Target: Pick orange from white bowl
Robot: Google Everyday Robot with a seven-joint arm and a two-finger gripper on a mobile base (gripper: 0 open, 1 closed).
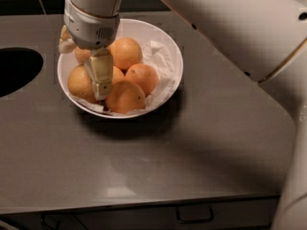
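Note:
The white bowl [169,47] stands on the grey counter, lined with crumpled white paper and holding several oranges. The large pale orange [125,97] with a small dark speck lies at the bowl's front. A similar pale orange [79,83] lies at the left, and deeper-orange fruits lie behind [126,51] and to the right [144,78]. My gripper [101,91] reaches down above the left part of the bowl. It hides part of the fruits behind it.
The grey counter [144,166] spreads in front and to the right of the bowl. A dark round hole [17,71] is in the counter at the left. The white arm [230,28] crosses the top right. Drawer handles [194,215] show below the front edge.

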